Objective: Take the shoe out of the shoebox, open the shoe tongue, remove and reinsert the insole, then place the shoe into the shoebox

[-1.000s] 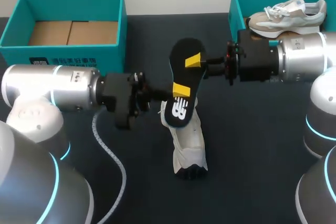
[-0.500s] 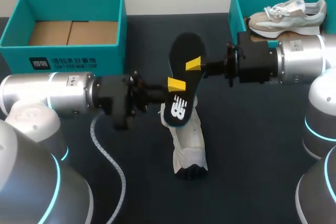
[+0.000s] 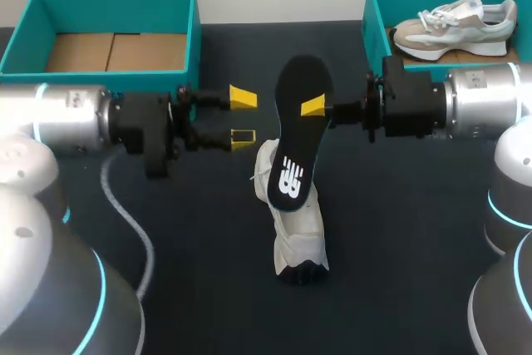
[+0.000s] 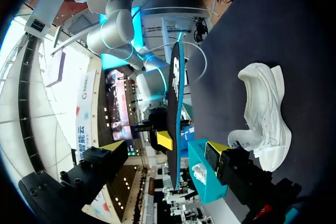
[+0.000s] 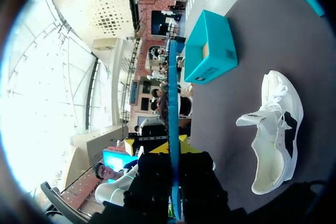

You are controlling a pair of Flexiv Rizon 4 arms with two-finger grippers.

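The black insole (image 3: 297, 135) hangs in the air over the middle of the table, with my right gripper (image 3: 314, 106) shut on its upper edge. Under its lower end the white shoe (image 3: 298, 230) lies on the dark table. My left gripper (image 3: 243, 115) stands open just left of the insole, touching nothing. From the left wrist the insole (image 4: 175, 108) shows edge-on ahead of the open left gripper (image 4: 164, 148), with the white shoe (image 4: 265, 119) beside it. In the right wrist view the right gripper (image 5: 173, 148) clamps the thin insole (image 5: 172, 93), and the white shoe (image 5: 275, 129) lies beyond.
A teal shoebox (image 3: 198, 22) with a bare cardboard floor stands at the back left. A second teal shoebox (image 3: 370, 6) at the back right holds a beige shoe (image 3: 453, 27). My right arm lies just in front of that box.
My left gripper let go of the insole, opened wide and drew back to the left. The insole, now held only by the right gripper, shifted slightly to the right.
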